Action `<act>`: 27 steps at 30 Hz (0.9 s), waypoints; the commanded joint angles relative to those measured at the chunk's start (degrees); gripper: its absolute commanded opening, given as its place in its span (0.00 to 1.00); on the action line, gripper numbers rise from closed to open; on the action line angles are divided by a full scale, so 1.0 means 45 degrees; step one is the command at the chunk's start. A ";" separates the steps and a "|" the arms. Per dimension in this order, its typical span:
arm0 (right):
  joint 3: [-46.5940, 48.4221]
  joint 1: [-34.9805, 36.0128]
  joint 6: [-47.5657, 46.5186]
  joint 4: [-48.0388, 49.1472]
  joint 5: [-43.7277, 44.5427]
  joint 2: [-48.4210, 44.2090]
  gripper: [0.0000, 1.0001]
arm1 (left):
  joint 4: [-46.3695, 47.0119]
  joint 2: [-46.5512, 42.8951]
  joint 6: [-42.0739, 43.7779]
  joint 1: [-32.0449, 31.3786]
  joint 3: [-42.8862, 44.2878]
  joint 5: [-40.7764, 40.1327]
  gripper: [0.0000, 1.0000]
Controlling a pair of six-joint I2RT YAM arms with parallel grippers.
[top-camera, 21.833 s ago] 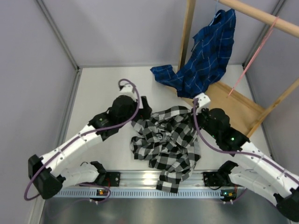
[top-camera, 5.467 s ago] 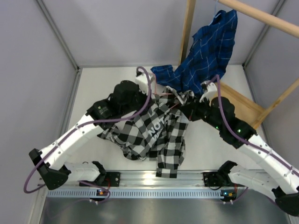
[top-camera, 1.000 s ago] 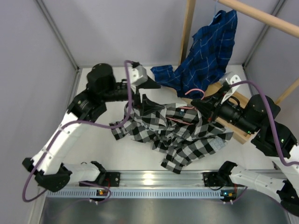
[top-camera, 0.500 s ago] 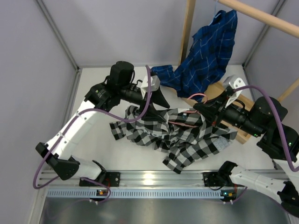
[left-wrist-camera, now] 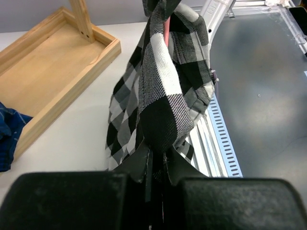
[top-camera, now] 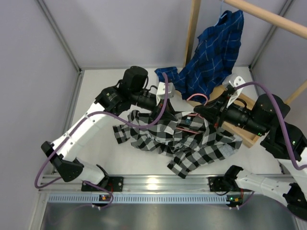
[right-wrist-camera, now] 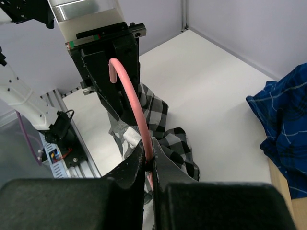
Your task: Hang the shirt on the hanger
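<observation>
The black-and-white checked shirt (top-camera: 184, 141) hangs bunched between the two arms, its lower part draped on the white table. My left gripper (top-camera: 165, 111) is shut on a fold of the shirt (left-wrist-camera: 163, 96), the cloth pinched between its fingertips (left-wrist-camera: 156, 154). The pink wire hanger (top-camera: 195, 99) runs into the shirt. Its hook (right-wrist-camera: 130, 96) curves up in front of my right gripper (right-wrist-camera: 149, 162), which is shut on the wire. In the top view my right gripper (top-camera: 199, 111) sits just right of the left one. Most of the hanger is hidden in the cloth (right-wrist-camera: 156, 112).
A blue plaid shirt (top-camera: 213, 52) hangs from the wooden rod (top-camera: 268, 17) at the back right, trailing onto the table. The rack's wooden base tray (top-camera: 242, 103) lies under the right arm. A metal rail (top-camera: 158, 184) runs along the near edge.
My left gripper has swung right and up from above the table's back left, then shut on the shirt fabric. The right gripper keeps its hold on the hanger, nearly still.
</observation>
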 commanded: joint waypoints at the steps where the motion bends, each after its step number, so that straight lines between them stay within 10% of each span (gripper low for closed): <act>1: 0.0383 0.0106 0.0292 0.0899 -0.0055 0.0132 0.00 | 0.0207 -0.0125 0.0445 -0.0074 0.0641 -0.0093 0.00; 11: -0.0399 0.0106 0.0546 0.1720 -0.0189 -0.0179 0.03 | 0.0227 -0.0165 0.0524 -0.0055 0.0876 0.0199 0.00; 12: -0.0438 0.0125 0.0372 0.1719 -0.0190 -0.0238 0.26 | 0.0208 -0.0184 0.0523 -0.0055 0.0838 0.0160 0.00; 15: -0.0477 0.0125 -0.0076 0.1311 0.0063 -0.0784 0.55 | 0.0207 -0.0184 0.0484 -0.0035 0.0798 0.0179 0.00; 27: -0.0787 0.0125 -0.3670 -0.4528 -0.0422 -0.4164 0.78 | 0.0227 -0.0887 0.0484 0.0043 0.0505 0.1990 0.00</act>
